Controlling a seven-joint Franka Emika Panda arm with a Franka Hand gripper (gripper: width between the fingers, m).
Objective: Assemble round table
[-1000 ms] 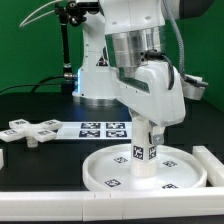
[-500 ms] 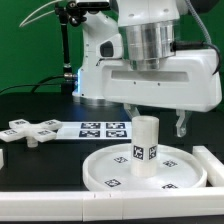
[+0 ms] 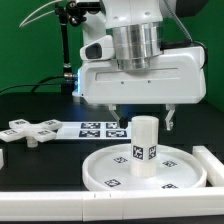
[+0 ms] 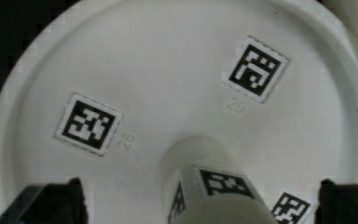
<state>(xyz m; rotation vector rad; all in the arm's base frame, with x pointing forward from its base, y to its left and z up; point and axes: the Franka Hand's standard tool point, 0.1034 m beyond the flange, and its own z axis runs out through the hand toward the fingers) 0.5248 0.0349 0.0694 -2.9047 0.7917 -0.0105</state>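
The large round disc (image 3: 110, 172) lies flat on the black table at the front. The short thick post (image 3: 146, 146) stands upright at its centre, with tags on its side. My gripper (image 3: 143, 121) hangs just above the post's top, open and empty, with one finger on each side. In the wrist view the disc (image 4: 149, 70) fills the frame. The post (image 4: 220, 195) rises between my two dark fingertips (image 4: 51, 205), apart from both. The cross-shaped piece (image 3: 30, 130) lies on the table at the exterior view's left.
The marker board (image 3: 100, 128) lies flat behind the disc. White rails stand along the front edge (image 3: 60, 205) and at the exterior view's right (image 3: 207, 160). The robot base and a black stand are at the back.
One second ago my gripper was around the post. It has let go and turned, then shifted slightly toward the exterior view's left. The post stays upright on the disc.
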